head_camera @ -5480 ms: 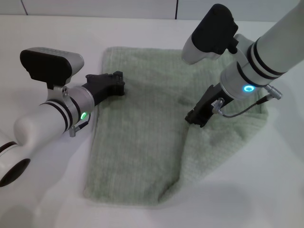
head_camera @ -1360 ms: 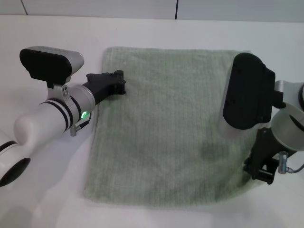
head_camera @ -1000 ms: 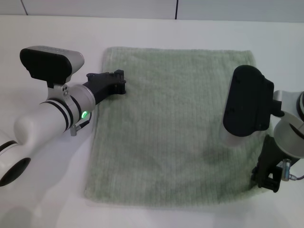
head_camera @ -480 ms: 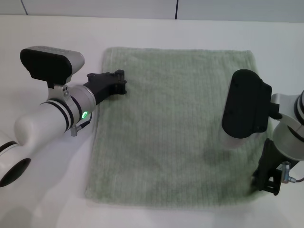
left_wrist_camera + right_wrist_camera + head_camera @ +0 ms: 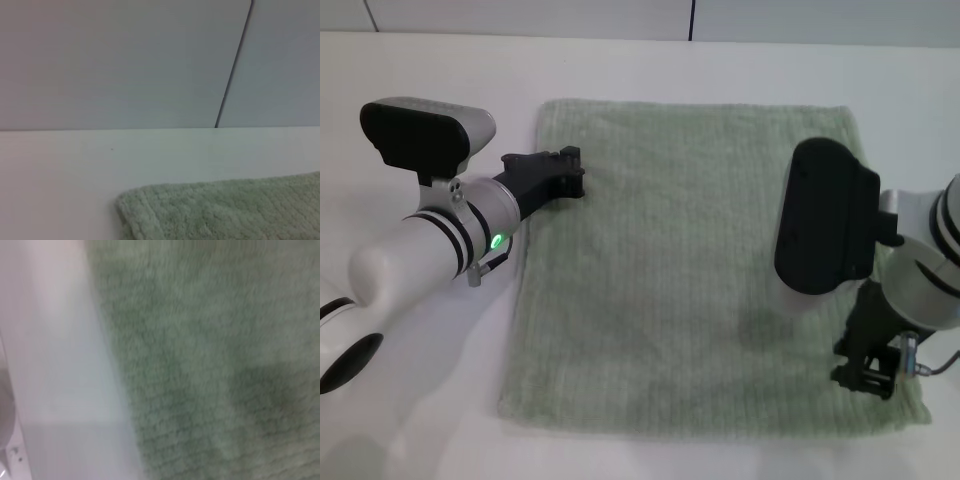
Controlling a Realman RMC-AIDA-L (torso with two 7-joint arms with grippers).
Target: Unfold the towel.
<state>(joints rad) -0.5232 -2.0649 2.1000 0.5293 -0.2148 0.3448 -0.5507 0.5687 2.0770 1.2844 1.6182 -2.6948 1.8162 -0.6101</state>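
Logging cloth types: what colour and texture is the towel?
Pale sage green towel with fine ribbed rows; head view.

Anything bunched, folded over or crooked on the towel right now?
Nothing stands out. The towel lies spread flat in a single layer on the table. The left gripper rests on its left edge, and the right gripper is at its near right corner.

- A plain lab-style test bench: a bare white table (image 5: 650, 60) with no household clutter.
- At 12 o'clock, smooth white wall panels (image 5: 125, 60) split by a dark vertical seam (image 5: 232, 70).
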